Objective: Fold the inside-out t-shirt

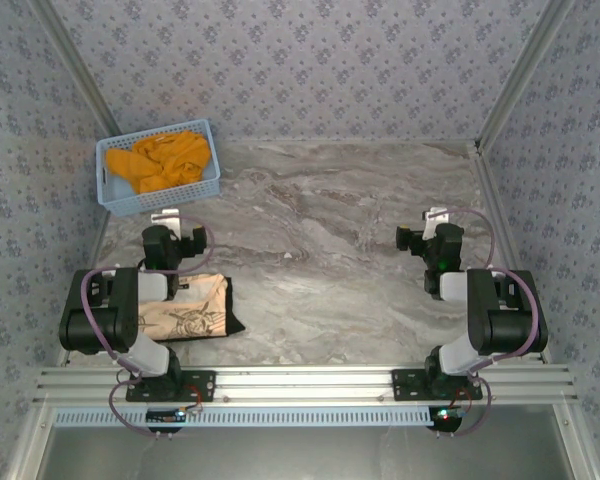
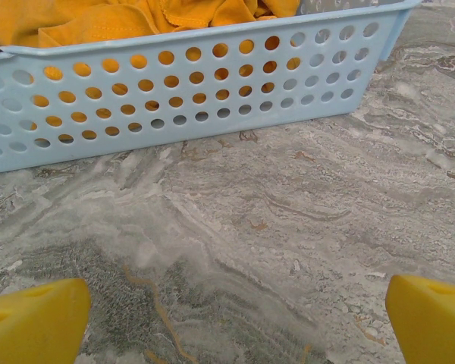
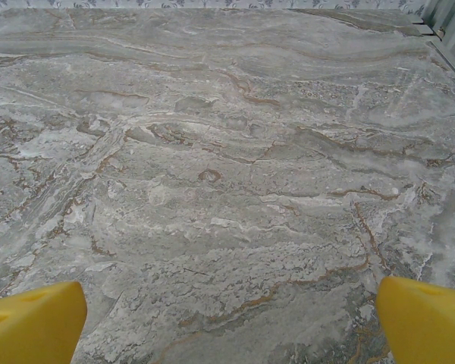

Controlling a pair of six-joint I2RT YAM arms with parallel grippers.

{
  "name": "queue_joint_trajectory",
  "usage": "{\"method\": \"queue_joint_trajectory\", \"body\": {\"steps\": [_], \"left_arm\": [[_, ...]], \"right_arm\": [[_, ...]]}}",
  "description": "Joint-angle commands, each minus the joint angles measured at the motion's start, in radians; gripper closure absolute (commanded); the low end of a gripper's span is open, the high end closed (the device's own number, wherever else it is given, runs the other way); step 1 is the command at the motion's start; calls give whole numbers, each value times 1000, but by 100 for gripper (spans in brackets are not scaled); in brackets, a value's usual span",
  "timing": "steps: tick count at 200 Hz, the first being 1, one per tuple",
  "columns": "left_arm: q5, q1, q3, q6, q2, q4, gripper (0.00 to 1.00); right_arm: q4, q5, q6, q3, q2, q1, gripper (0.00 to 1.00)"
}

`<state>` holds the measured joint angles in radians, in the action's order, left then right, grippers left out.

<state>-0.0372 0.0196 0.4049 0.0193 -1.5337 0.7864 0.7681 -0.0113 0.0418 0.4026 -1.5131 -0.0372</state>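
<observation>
The inside-out t-shirt point(image 1: 166, 158) is a crumpled orange-yellow heap inside a light blue perforated basket point(image 1: 115, 196) at the back left of the table. In the left wrist view the t-shirt point(image 2: 114, 19) rises above the basket's near wall point(image 2: 212, 83). My left gripper point(image 1: 166, 217) stands open just in front of the basket, its yellow fingertips point(image 2: 34, 322) wide apart over bare marble. My right gripper point(image 1: 437, 216) is open too, at the right side of the table, with yellow fingertips point(image 3: 34, 318) spread above bare marble and nothing between them.
A folded beige cloth point(image 1: 192, 308) with a dark line drawing and a black edge lies by the left arm's base. Patterned walls close in the table on three sides. An aluminium rail point(image 1: 300, 382) runs along the near edge.
</observation>
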Motion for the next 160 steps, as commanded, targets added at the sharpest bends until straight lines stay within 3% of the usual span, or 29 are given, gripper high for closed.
{"method": "queue_joint_trajectory", "body": {"steps": [1,48,68,81,93,116,137,160], "left_arm": [[23,7,12,7,0,20,0],[-17,-5,24,7,19,9,0],[-205,-78,216,45,197,-480,0],[-259,-112,363,102,252,-718,0],[-161,-110,490,171,257,-852,0],[123,-89,737,271,127,-1047,0],[166,-102,1009,234,-101,-1240,0],[145,-120,1224,201,-318,-1328,0]], "right_arm": [[17,8,-10,1,-6,-3,0],[20,19,-19,-4,6,-5,0],[-275,132,-72,86,155,0,0],[-474,213,-175,160,249,-4,0],[-619,267,-321,214,300,-8,0],[-757,169,-410,280,308,-3,0],[-817,158,-424,312,301,32,0],[-894,148,-418,353,306,57,0]]}}
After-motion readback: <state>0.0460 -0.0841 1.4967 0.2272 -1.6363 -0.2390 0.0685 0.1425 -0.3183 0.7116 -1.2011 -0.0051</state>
